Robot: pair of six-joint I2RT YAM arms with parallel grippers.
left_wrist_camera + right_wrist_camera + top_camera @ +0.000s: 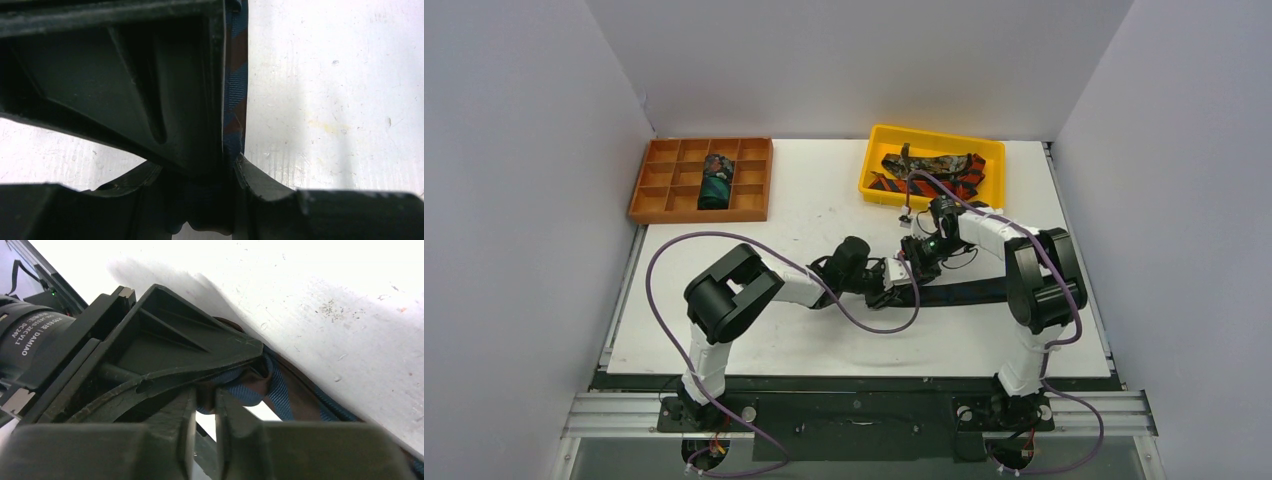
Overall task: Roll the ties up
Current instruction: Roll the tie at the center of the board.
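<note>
A dark navy tie (964,291) lies flat on the white table, running right from both grippers. Close up it shows blue and brown stripes in the left wrist view (235,75) and the right wrist view (280,390). My left gripper (886,292) (200,197) is shut on the tie's left end. My right gripper (914,268) (206,410) meets it from the far side and is shut on a fold of the same end. A red-orange striped tie (886,184) and a mottled brown tie (934,162) lie in the yellow bin (934,135). A dark teal roll (716,182) sits in the wooden organizer tray (639,190).
The organizer tray stands at the back left and the yellow bin at the back right. Purple cables (664,260) loop over the table beside both arms. White walls close in the left, right and far sides.
</note>
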